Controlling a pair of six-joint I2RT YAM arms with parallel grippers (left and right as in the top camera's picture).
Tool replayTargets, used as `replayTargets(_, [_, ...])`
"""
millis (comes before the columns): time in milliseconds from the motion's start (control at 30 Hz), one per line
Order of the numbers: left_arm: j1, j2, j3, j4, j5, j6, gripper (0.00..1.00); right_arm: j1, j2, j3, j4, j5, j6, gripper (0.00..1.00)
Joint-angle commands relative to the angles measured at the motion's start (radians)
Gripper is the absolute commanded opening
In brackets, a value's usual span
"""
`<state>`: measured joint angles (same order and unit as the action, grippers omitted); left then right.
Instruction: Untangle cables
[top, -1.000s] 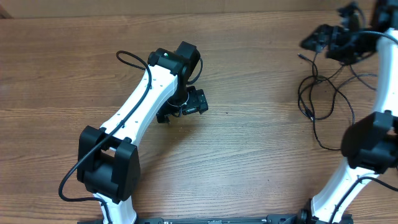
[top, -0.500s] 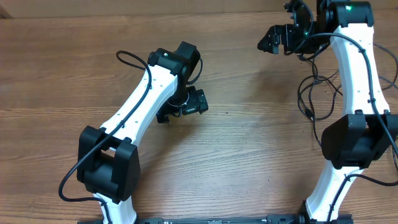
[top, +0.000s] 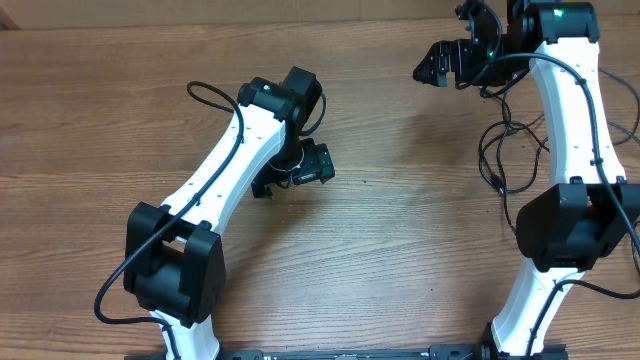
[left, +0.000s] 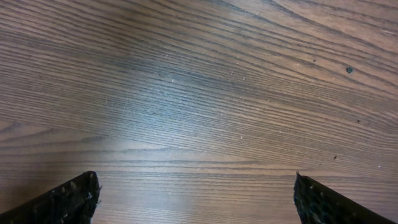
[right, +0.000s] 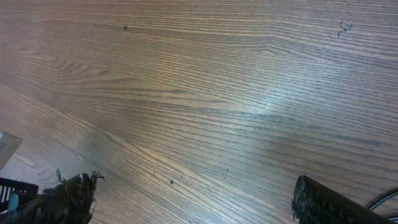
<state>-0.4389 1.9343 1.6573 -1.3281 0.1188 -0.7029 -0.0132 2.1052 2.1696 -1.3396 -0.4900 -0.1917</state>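
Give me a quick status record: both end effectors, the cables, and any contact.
Left end effector: open, empty, over bare table
Right end effector: open, empty, over bare wood near the far edge
Cables: looped together on the table's right side, partly behind the right arm
Contact: neither end effector touches the cables

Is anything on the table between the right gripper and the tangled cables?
Nothing visible: only bare table separates the open right gripper from the cables, though the right arm overhangs part of the tangle.
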Motion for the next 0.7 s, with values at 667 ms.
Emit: replayTargets(667, [-0.134, -0.045, -0.002, 0.232, -0.364, 0.047, 1.00, -0.002, -0.010, -0.002, 0.004, 0.003, -0.007, 1.00])
